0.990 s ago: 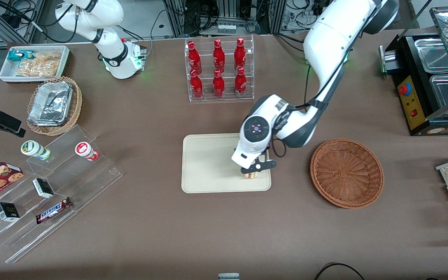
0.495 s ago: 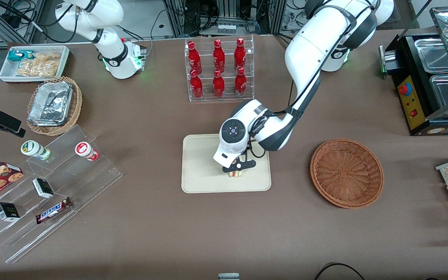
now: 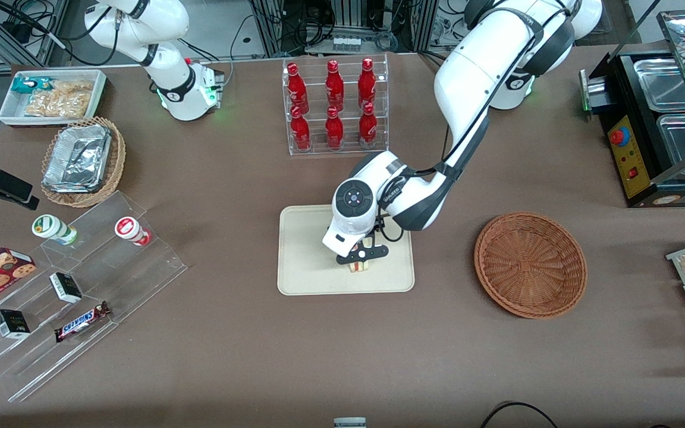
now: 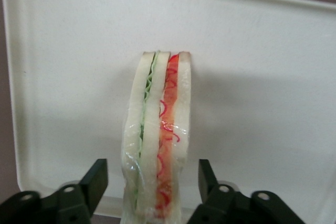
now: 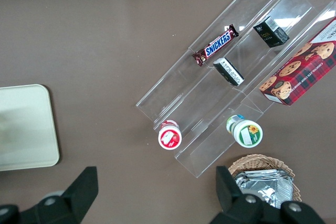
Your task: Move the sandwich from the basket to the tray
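Counter (image 3: 229, 351): flat brown matte surface filling most of the front view; cables, metal framing and equipment line the upper edge of the frame.

Tray (image 3: 307, 261): cream-beige rectangle with rounded corners and a low raised rim, smooth, at centre frame. Also seen in the left wrist view (image 4: 252, 77) as a pale plain field, its rim cut off at the edges.

Sandwich (image 3: 359, 266): stands on edge on the tray, at about the middle; mostly covered by the hand in the front view. The left wrist view shows it plainly (image 4: 157, 140): pale white bread slices, a green layer and a red-orange layer, glossy clear wrap; its near end is cut off by the frame edge.

Hand (image 3: 361, 257): black two-finger unit on the white arm, low over the tray. Fingers (image 4: 97, 179) spread, one to each side of the sandwich with a visible gap; not touching it.

Basket (image 3: 530, 264): round, shallow, reddish-brown woven wicker, right of centre, well apart from the tray; holds nothing.

Bottle rack (image 3: 335, 107): clear acrylic, six red bottles, upper centre.

Stepped clear display (image 3: 81, 285): lower left, carrying small boxes, cups and a candy bar.

Foil containers in tan wicker (image 3: 81, 160): crinkled, upper left.

Black appliance with steel pans (image 3: 651, 125): upper right, cut off by the frame edge.
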Robot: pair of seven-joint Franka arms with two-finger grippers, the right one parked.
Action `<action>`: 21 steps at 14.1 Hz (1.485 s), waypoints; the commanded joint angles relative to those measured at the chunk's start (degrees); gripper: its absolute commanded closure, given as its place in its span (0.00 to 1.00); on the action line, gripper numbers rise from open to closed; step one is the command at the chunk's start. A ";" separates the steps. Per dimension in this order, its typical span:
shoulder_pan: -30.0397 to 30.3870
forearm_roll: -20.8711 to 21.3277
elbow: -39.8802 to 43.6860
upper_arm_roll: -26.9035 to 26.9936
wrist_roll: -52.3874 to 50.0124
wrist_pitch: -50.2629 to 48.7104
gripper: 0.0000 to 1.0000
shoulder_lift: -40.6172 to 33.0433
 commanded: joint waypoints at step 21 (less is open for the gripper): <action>29.94 -5.60 -25.98 4.21 47.25 -22.80 0.00 -41.04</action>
